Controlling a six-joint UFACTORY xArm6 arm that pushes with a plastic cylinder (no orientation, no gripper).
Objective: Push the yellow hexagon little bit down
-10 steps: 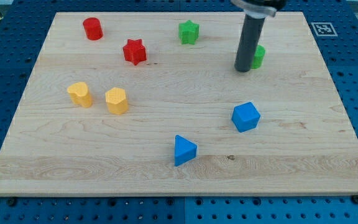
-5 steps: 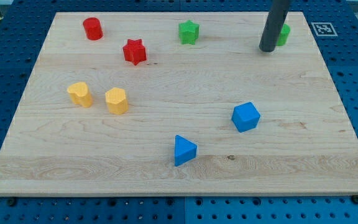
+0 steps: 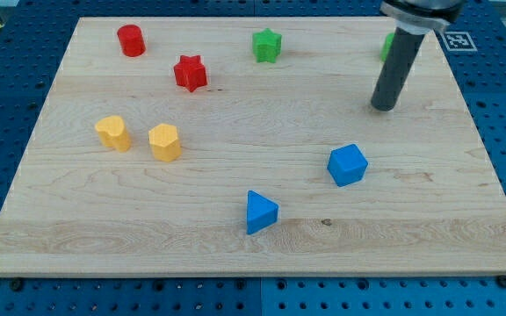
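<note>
The yellow hexagon [image 3: 165,141] stands on the wooden board [image 3: 235,246] at the view's left, with a yellow heart [image 3: 112,132] just to its left. My tip [image 3: 382,107] touches the board at the view's upper right, far to the right of the yellow hexagon and slightly higher. It touches no block. The rod partly hides a green block [image 3: 386,46] near the top right edge.
A red cylinder [image 3: 131,40] sits at the top left, a red star [image 3: 190,73] below and right of it, a green star [image 3: 267,45] at top centre. A blue cube [image 3: 348,164] lies below my tip; a blue triangular block [image 3: 260,211] is at bottom centre.
The rod pushed the green block up and right toward the top right corner, then my tip came back down the view, leaving that block near the top edge.
</note>
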